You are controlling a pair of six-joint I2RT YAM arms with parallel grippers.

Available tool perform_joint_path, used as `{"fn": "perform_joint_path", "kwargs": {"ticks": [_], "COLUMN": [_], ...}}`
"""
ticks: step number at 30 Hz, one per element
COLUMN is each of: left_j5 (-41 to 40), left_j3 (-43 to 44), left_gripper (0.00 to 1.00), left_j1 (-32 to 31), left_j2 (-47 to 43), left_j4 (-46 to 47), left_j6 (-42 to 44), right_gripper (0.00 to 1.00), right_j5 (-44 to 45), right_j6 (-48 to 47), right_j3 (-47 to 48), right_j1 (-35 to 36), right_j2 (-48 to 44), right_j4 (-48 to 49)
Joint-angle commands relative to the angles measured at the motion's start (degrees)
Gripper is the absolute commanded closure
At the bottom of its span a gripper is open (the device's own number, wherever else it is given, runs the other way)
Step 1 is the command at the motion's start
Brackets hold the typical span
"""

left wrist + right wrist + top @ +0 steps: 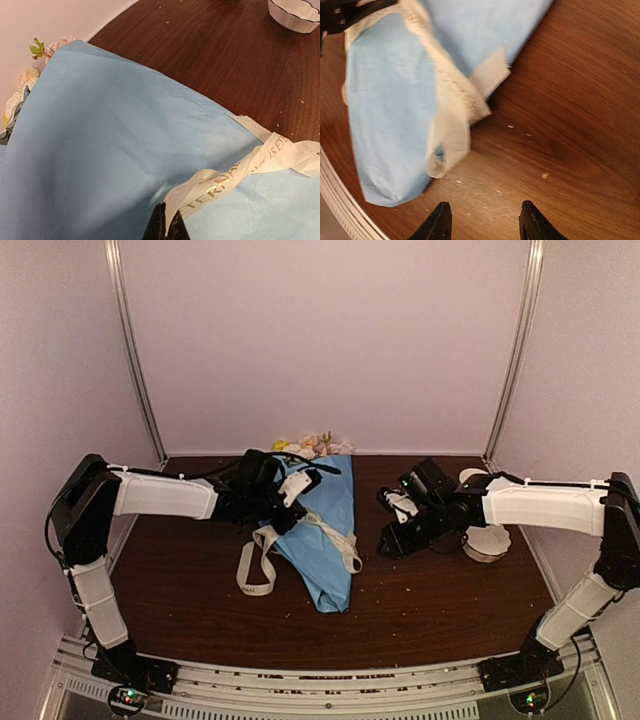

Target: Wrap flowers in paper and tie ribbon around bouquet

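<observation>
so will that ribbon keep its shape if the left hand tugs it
Probably floppy: the ribbon twists and droops in loose loops over the paper. Likely very light, being thin and flat. It may slide along the smooth paper rather than cinch.

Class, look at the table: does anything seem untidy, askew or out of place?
The ribbon lies loose and slanted across the bouquet, one loop trailing onto the table beside it. Pale crumbs speckle the wood.
</observation>
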Motion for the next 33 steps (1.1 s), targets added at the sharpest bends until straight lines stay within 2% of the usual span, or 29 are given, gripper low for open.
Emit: {"fn": "perform_joint_path", "kwargs": {"ticks": [1, 2, 3, 5, 10, 14, 18, 20, 23, 25, 26, 27, 29, 30, 32, 33], "left_j5": [-0.32, -0.33, -0.30, -0.30, -0.33, -0.40, -0.40, -0.25, -0.02, 0.91, 1.76, 2.70, 5.39, 6.34, 8.40, 8.86], "left_j3": [-0.15, -0.13, -0.13, 0.00, 0.05, 0.05, -0.13, -0.05, 0.09, 0.29, 0.80, 1.81, 4.46, 6.04, 8.69, 9.31], "left_gripper": [1.00, 1.00, 1.00, 1.00, 1.00, 1.00, 1.00, 1.00, 1.00, 1.00, 0.99, 0.85, 0.52, 0.39, 0.18, 0.12], "left_j1": [-0.20, -0.19, -0.19, -0.20, -0.22, -0.19, -0.20, -0.19, -0.24, -0.12, 0.07, 0.34, 0.82, 0.86, 0.87, 0.85], "left_j2": [-0.92, -0.96, -0.93, -0.92, -0.93, -0.96, -0.88, -0.75, -0.76, -1.03, -1.38, -1.90, -3.53, -4.42, -6.11, -7.17], "left_j4": [1.43, 1.31, 1.23, 1.01, 0.81, 0.59, 0.74, 0.78, 0.66, -0.12, -1.40, -3.15, -7.71, -10.23, -15.14, -16.97], "left_j6": [-0.47, -0.47, -0.47, -0.41, -0.55, -0.47, -0.36, -0.46, -0.68, -1.07, -1.49, -2.43, -4.05, -4.27, -4.32, -4.36], "right_gripper": [0.56, 0.66, 0.72, 0.74, 0.70, 0.68, 0.62, 0.64, 0.75, 0.94, 1.00, 1.00, 1.00, 1.00, 1.00, 1.00], "right_j5": [-7.28, -7.58, -8.25, -8.84, -1.58, -0.27, -1.14, -1.97, -3.32, -3.34, -2.99, -3.02, -3.56, -4.02, -5.40, -6.31], "right_j6": [-1.77, -2.86, -3.60, -4.95, -4.17, -3.43, -3.54, -3.81, -4.38, -4.80, -4.99, -5.20, -5.47, -5.58, -6.00, -6.18], "right_j3": [0.50, 0.92, 1.41, 3.10, 7.67, 8.46, 8.67, 9.13, 10.26, 11.18, 12.03, 12.78, 11.92, 11.32, 10.95, 11.17], "right_j1": [5.40, 6.65, 7.75, 9.23, 9.40, 9.46, 9.46, 9.54, 9.48, 9.51, 9.46, 9.52, 9.46, 9.51, 9.46, 9.47], "right_j2": [1.34, 1.80, 2.44, 4.53, 11.89, 14.90, 14.79, 15.63, 17.65, 18.68, 18.88, 18.47, 16.01, 14.58, 12.60, 12.20], "right_j4": [8.80, 9.46, 9.87, 9.12, 3.39, 2.60, 3.13, 3.34, 3.70, 3.13, 1.63, 0.38, 0.14, 0.52, 0.89, 0.61]}}
